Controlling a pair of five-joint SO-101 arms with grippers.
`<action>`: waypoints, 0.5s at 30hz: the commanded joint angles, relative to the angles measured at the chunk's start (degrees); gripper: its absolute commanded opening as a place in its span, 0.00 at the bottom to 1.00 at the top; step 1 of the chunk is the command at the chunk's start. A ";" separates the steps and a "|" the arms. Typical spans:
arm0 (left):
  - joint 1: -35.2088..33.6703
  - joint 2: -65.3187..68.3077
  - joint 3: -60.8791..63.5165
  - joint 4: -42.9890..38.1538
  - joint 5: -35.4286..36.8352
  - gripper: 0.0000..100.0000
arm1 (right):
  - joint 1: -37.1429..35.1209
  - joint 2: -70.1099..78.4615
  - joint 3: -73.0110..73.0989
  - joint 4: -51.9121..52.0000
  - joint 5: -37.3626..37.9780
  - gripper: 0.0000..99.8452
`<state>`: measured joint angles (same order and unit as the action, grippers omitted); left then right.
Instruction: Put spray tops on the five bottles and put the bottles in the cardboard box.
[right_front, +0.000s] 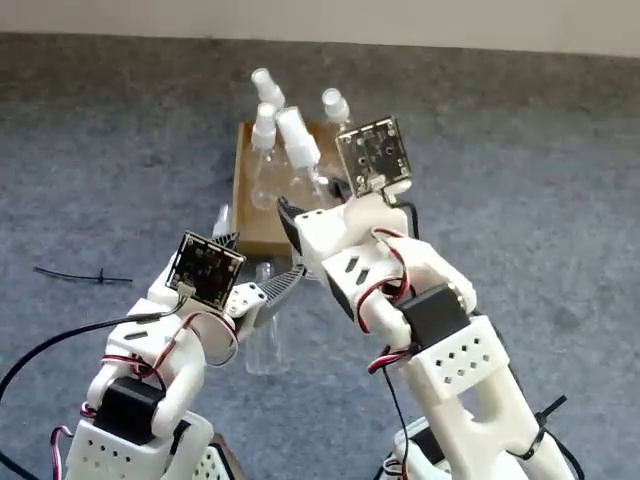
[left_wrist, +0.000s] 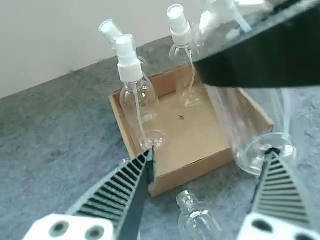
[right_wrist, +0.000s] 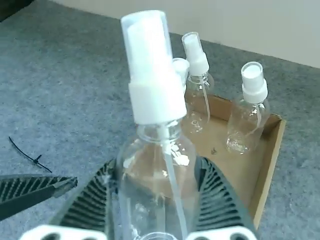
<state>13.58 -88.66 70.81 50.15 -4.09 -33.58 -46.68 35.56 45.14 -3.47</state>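
Nearest, the left gripper (left_wrist: 210, 155) hangs with jaws apart over an uncapped bottle (left_wrist: 197, 220) on the carpet (left_wrist: 60, 150), just before the box (left_wrist: 195, 169). The right gripper (right_wrist: 157, 192) is clamped on a capped bottle (right_wrist: 155, 160) above the box's near edge. Beyond, three standing bottles (right_wrist: 247, 115) occupy its far half.

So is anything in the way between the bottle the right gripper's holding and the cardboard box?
Nothing visible blocks it. The right gripper holds the bottle over the near part of the cardboard box. Three capped bottles stand toward the box's far and side walls, leaving bare floor near the middle.
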 joint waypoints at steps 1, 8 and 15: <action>-0.13 -0.48 -2.77 0.53 0.00 0.31 | -3.38 -1.80 -3.03 -2.42 -0.53 0.00; -0.57 -0.48 -1.27 0.44 -0.26 0.31 | -6.55 -2.15 -3.47 3.21 -0.53 0.00; -0.66 -0.48 0.13 -1.67 -0.35 0.31 | -6.20 -2.33 -4.79 5.76 -0.35 0.00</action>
<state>14.02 -88.66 71.43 50.59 -4.09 -38.07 -47.03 34.68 49.71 -3.47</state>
